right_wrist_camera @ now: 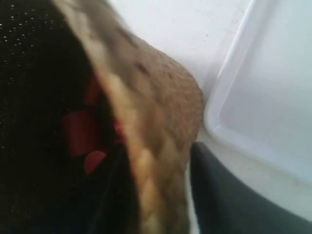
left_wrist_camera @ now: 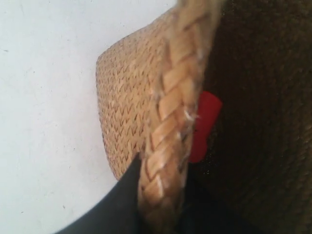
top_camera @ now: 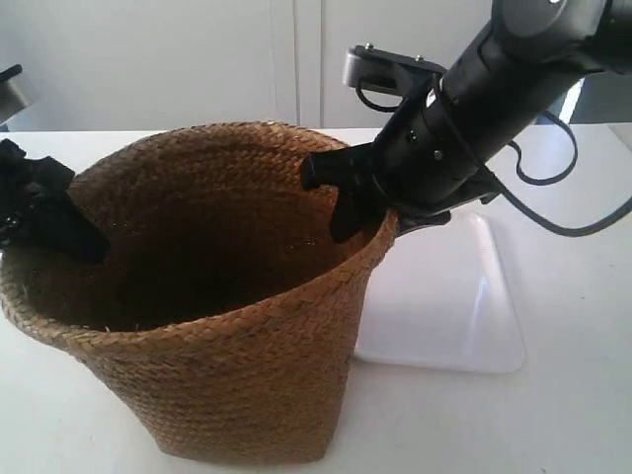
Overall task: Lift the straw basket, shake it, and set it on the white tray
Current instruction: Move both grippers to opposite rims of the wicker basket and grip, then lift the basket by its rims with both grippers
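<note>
- Plainly, one straw basket [top_camera: 227,365] stands on the white desk [top_camera: 573,415], well short of the desk's far edge, with its base not on the tray.
- One white tray [top_camera: 464,306] lies flat on the desk just beside the basket; in the exterior view the basket's wall partly hides it.
- Two black arms meet the rim from opposite sides: the left claw [top_camera: 84,242] at the exterior view's left, and the right claw [top_camera: 355,212] at its right, on the tray's side.
- The left claw pinches the braided rim. The left wrist view shows a black finger [left_wrist_camera: 122,195] against the outer weave and a loose red object [left_wrist_camera: 202,124] inside the basket.
- The right claw grips the rim likewise. The blurred right wrist view shows a dark finger [right_wrist_camera: 229,195] outside and several loose red objects [right_wrist_camera: 80,131] in the dark interior.
- Only the exterior view shows both arms and the whole basket. Only the wrist views show the red objects, and only the right one shows the tray's rounded corner.
</note>
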